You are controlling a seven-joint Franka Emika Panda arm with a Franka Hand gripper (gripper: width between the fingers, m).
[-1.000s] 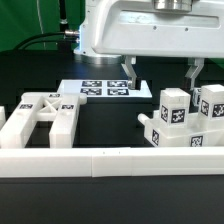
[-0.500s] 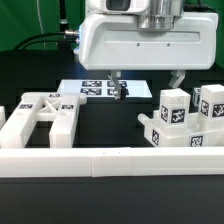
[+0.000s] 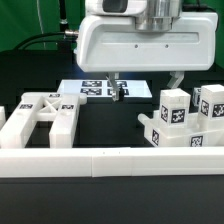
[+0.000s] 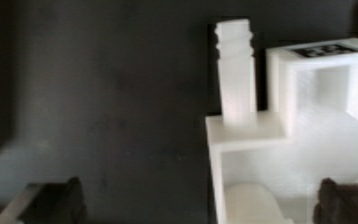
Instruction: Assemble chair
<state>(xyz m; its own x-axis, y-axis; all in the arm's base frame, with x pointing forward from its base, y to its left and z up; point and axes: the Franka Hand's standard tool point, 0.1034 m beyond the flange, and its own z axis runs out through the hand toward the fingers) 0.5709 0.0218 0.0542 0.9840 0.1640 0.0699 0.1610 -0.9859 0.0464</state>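
Observation:
The chair's white parts lie loose on the black table. A cross-braced frame [image 3: 40, 115] rests at the exterior view's left. A cluster of tagged blocks and panels [image 3: 185, 120] stands at the exterior view's right. My gripper [image 3: 146, 85] hangs open above the table behind that cluster, holding nothing. In the wrist view a white part [image 4: 265, 125] with an upright post and a tagged block [image 4: 327, 48] sits below my gripper [image 4: 202, 205]. One fingertip [image 4: 348, 198] is over the white part and the other is over bare table.
A long low white rail [image 3: 110, 160] runs across the front of the table. The marker board [image 3: 95, 88] lies flat at the back, just beyond the fingers. Green backdrop and cables sit behind the arm.
The gripper has shifted toward the exterior view's left and come lower, still open. It has moved only slowly for the last half second. The parts have not moved.

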